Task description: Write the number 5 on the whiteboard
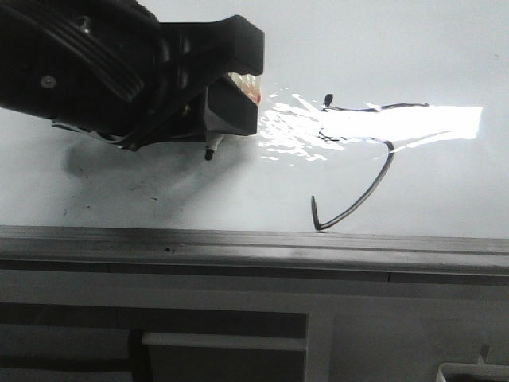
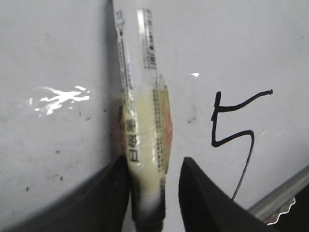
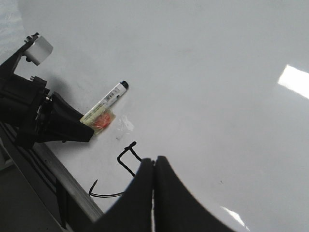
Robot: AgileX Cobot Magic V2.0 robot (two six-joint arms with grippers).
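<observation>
We see the whiteboard [image 1: 119, 187] as a wide glossy white sheet with faint dark specks, a bright patch of glare, and a grey frame strip along its near edge. On it sits the number 5 [image 2: 231, 130], drawn in thin black line: a flat top bar, a short stem, and a long curved tail that thins toward the frame and ends in a small hook. In the front view the figure lies right of centre, its top bar partly lost in the glare and its hooked tail reaching down close to the frame. Its long axis runs from the bar to the hook.

The left gripper [image 2: 152, 193] is parted around a marker [image 2: 142, 121], its two dark fingers flanking the pen's taped lower barrel, with a gap on the right. The marker's dark tip points down at the board, left of the 5 and apart from it; we cannot tell whether it touches the surface.

The right gripper [image 3: 154, 193] hovers over the board with its fingers pressed together, holding nothing.
</observation>
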